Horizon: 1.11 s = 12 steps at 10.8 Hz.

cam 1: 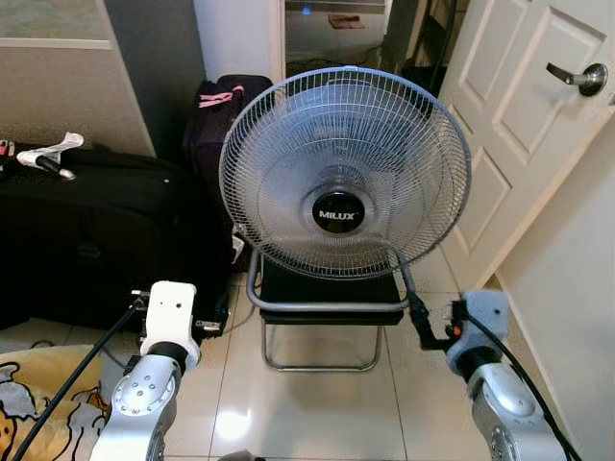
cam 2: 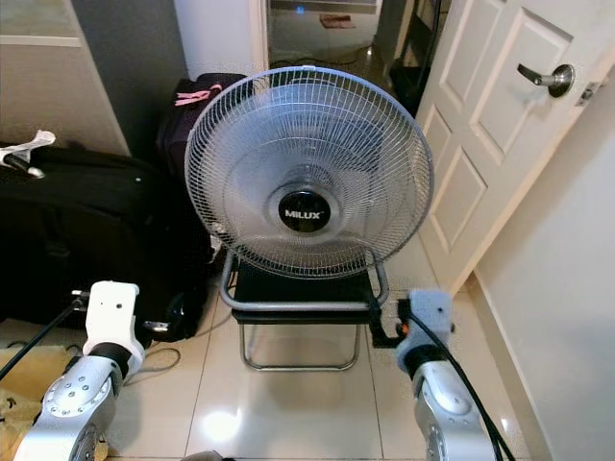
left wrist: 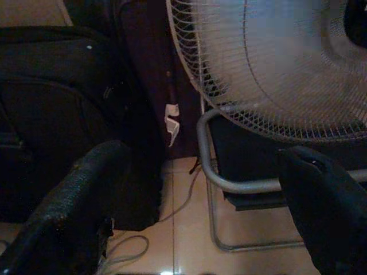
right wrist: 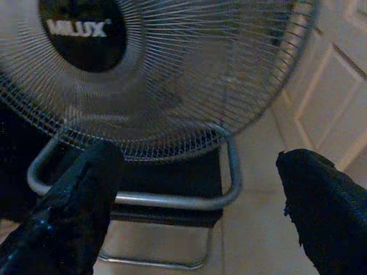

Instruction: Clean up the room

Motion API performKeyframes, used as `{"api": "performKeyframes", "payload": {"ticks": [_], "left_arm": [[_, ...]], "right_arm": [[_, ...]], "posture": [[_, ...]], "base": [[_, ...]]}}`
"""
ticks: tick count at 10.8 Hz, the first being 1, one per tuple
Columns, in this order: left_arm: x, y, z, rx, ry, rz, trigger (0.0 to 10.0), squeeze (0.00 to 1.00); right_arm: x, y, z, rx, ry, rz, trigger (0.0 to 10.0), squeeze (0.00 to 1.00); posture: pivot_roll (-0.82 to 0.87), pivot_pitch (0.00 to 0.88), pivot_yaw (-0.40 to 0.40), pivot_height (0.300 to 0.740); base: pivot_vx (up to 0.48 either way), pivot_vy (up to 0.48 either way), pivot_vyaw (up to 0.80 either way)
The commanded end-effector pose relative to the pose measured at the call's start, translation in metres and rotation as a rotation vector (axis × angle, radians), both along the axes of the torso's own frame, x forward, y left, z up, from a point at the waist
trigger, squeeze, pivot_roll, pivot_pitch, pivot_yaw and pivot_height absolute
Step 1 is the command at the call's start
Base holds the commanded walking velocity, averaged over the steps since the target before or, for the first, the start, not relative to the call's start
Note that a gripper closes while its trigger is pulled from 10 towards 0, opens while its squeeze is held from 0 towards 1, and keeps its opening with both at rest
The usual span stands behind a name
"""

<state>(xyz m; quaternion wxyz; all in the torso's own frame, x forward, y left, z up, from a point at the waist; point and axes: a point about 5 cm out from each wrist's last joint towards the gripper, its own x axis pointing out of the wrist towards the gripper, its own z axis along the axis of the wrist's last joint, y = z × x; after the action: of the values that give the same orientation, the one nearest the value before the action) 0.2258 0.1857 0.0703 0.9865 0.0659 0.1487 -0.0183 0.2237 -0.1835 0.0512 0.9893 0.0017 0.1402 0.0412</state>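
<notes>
The floor (cam 1: pixel 317 403) is glossy pale tile, catching a glare spot. A white panelled door (cam 1: pixel 519 125) with a metal lever handle (cam 1: pixel 581 77) stands ajar beyond the right gripper's fingers, next to a plain white wall (cam 1: pixel 577 288). A doorway opens behind the fan.

The fan (cam 1: pixel 344 173) has a round wire-grille head, tilted back, with a black hub marked MILUX. It rests on a curved grey metal tube frame (cam 1: pixel 322 305) with a flat black seat. Both grippers are held low in front of it, the fan between and just ahead of the two pairs of fingers.

The left gripper (left wrist: pixel 200 200) has its fingers (left wrist: pixel 74 200) spread apart, holding nothing; past them lie a black soft suitcase (cam 1: pixel 86 230), a dark bag (cam 1: pixel 216 115) with a pink strap, and a grey cord (left wrist: pixel 132 246) on the tile. The right gripper (right wrist: pixel 195 195) is likewise spread and empty, its textured black fingers (right wrist: pixel 74 200) framing the lower grille and tube. A yellow printed blanket (cam 1: pixel 38 394) lies beside the left arm.
</notes>
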Motion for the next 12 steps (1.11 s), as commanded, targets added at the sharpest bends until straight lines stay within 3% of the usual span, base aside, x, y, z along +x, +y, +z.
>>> {"api": "performKeyframes", "payload": {"ticks": [1, 2, 3, 6, 7, 9, 10, 12], "left_arm": [[0.003, 0.003, 0.007, 0.023, -0.036, 0.017, 10.0, 0.0], [0.007, 0.009, 0.014, 0.05, -0.107, 0.102, 10.0, 0.16], [0.01, 0.011, 0.018, 0.094, -0.154, 0.119, 10.0, 0.87], [0.014, 0.013, 0.022, 0.091, -0.2, 0.141, 10.0, 0.87], [0.015, 0.01, 0.021, 0.076, -0.153, 0.093, 10.0, 0.7], [0.014, 0.005, 0.024, 0.007, -0.161, 0.025, 10.0, 0.7], [0.015, 0.004, 0.024, 0.031, -0.16, 0.033, 10.0, 0.72], [0.017, 0.003, 0.026, 0.075, -0.164, -0.004, 10.0, 0.65]], "right_arm": [[0.006, 0.005, 0.01, -0.02, -0.053, 0.035, 10.0, 1.0], [0.009, 0.007, 0.014, -0.007, -0.077, 0.037, 10.0, 1.0], [0.01, 0.006, 0.014, -0.008, -0.069, 0.042, 10.0, 1.0], [0.015, 0.0, 0.012, -0.045, -0.063, -0.011, 10.0, 1.0], [0.015, -0.005, 0.011, -0.043, -0.063, -0.056, 10.0, 1.0], [0.015, -0.003, 0.014, -0.02, -0.067, -0.046, 10.0, 1.0], [0.015, -0.004, 0.012, -0.022, -0.062, -0.057, 10.0, 1.0], [0.016, -0.01, 0.009, -0.027, -0.043, -0.097, 10.0, 1.0]], "posture": [[-0.06, 0.0, 0.018, 0.74], [-0.06, 0.0, 0.018, 0.74], [-0.06, 0.0, 0.019, 0.74], [-0.06, 0.0, 0.019, 0.74], [-0.06, 0.0, 0.016, 0.74], [-0.07, 0.0, 0.011, 0.74], [-0.07, 0.0, 0.011, 0.74], [-0.07, 0.0, 0.02, 0.74]], "base": [[0.0, 0.0, 0.8], [0.0, 0.0, 0.8], [0.0, 0.0, 0.8], [0.0, 0.0, 0.8], [0.0, 0.0, 0.8], [0.0, 0.0, 0.8], [0.0, 0.0, 0.8], [0.0, 0.0, 0.8]]}}
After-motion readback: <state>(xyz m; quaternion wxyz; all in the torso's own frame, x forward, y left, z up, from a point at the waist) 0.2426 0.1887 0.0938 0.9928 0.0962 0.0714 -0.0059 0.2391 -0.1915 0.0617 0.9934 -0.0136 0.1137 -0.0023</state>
